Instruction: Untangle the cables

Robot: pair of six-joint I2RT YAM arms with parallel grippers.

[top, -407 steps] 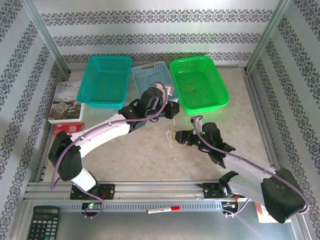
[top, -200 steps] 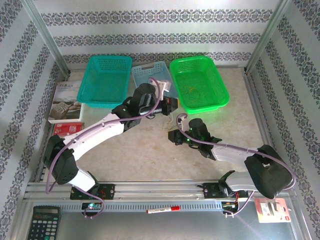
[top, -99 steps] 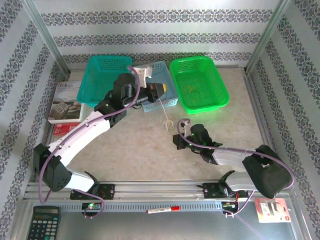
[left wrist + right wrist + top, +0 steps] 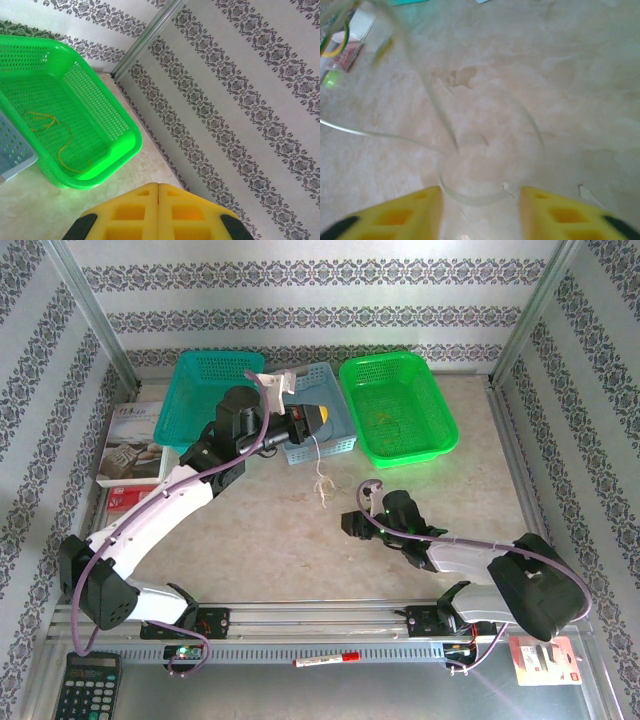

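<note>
Seeing my left gripper (image 4: pixel 324 415) pinched shut on thin, curly whitish cables (image 4: pixel 321 482) (dangling limp); right gripper (image 4: pixel 480 194) gapes, holding nothing

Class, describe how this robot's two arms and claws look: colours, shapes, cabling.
Both the left arm and right arm have white links joined by bulky black joints, with a purple cord running along each. The left claw and right claw each have two blocky yellow fingers with recessed pockets and black bases.
</note>
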